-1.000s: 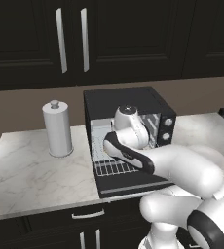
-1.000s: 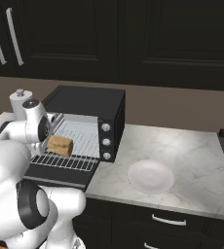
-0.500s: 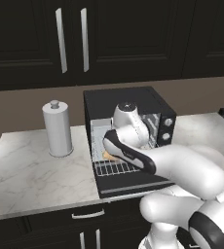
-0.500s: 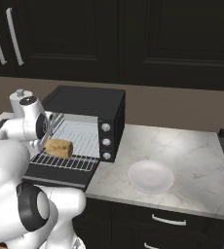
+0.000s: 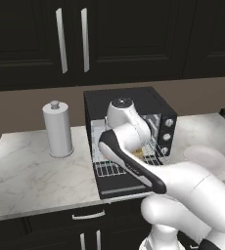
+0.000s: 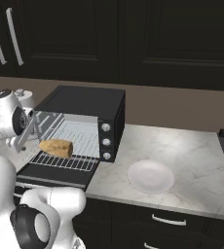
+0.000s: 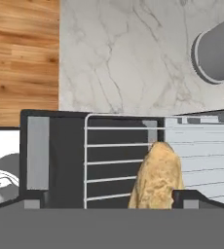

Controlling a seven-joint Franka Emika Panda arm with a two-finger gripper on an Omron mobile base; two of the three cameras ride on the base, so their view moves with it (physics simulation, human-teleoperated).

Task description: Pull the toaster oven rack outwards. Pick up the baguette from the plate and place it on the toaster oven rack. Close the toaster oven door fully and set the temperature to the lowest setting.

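The black toaster oven [image 6: 87, 109] [image 5: 158, 105] stands with its door [image 6: 55, 176] [image 5: 122, 188] folded down flat. Its silver rack [image 6: 77, 151] [image 7: 115, 160] is pulled out over the door. The tan baguette [image 6: 56, 147] [image 7: 158, 177] lies on the rack's front part, and a sliver of the baguette [image 5: 139, 154] peeks past my arm. My gripper [image 6: 25, 138] [image 7: 111, 202] hangs open over the rack's left side, and the bread lies loose near one fingertip [image 7: 192, 198]. The white plate [image 6: 150, 176] [image 5: 205, 158] sits bare to the oven's right.
A white cylindrical canister [image 5: 58, 129] [image 7: 218, 48] stands on the marble counter [image 5: 31, 166] left of the oven. Three silver knobs [image 6: 104, 141] run down the oven's front right. Dark cabinets hang above. Wooden floor [image 7: 21, 58] lies beyond the counter edge.
The jaws have spread wider and let go of the baguette, which stays on the rack. The hand has drawn back a little, left and away from the oven.
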